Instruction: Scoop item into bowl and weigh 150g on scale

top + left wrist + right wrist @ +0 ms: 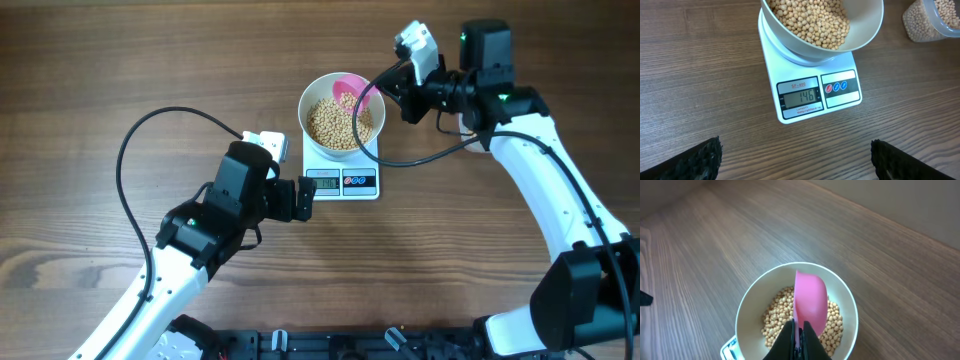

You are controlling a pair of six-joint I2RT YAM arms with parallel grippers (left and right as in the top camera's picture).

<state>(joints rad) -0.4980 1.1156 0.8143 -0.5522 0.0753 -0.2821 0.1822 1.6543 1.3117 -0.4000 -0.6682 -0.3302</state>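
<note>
The white bowl (312, 100) stands on the white scale (345, 182) and holds a heap of tan beans (335, 125). My right gripper (380, 88) is shut on the handle of a pink scoop (352, 88), which hangs over the bowl's far side. In the right wrist view the fingers (790, 340) pinch the scoop (811, 300) above the beans (774, 322) and bowl rim (747, 305). My left gripper (305, 198) stays open just left of the scale, holding nothing. Its view shows the scale (805, 75), whose display (800, 97) reads 146, the bowl (865, 35) and the beans (810, 20).
A clear plastic tub (932, 22) with more beans stands on the wooden table to the right of the scale in the left wrist view. Black cables run from both arms across the table (100, 80).
</note>
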